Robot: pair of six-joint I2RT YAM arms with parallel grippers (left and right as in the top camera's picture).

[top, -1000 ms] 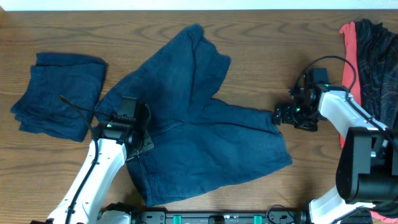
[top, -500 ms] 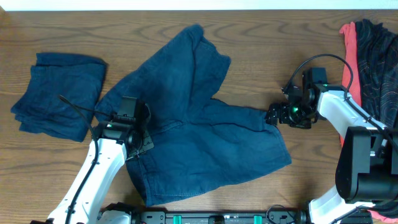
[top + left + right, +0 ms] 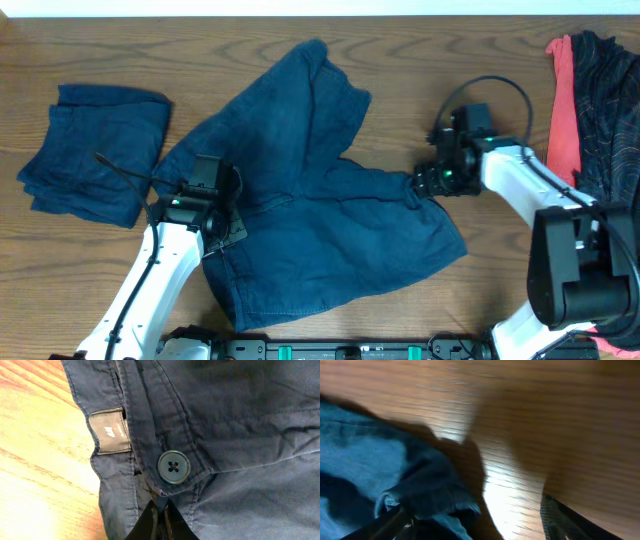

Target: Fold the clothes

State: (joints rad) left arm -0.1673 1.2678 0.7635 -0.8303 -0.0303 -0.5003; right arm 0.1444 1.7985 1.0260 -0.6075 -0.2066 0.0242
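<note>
The dark navy-blue fabric shorts (image 3: 320,200) are lying spread in the middle of the brown wooden table (image 3: 450,60). The left gripper (image 3: 161,519) is pinching their waistband just beside the round dark button (image 3: 174,466), with its fingers together on the cloth. The right gripper (image 3: 422,183) is standing at one leg's hem with its fingers apart. A folded navy-blue garment (image 3: 90,150) is lying at the left. A coral-red garment (image 3: 562,100) and a blackish speckled garment (image 3: 605,100) are lying at the right edge.
</note>
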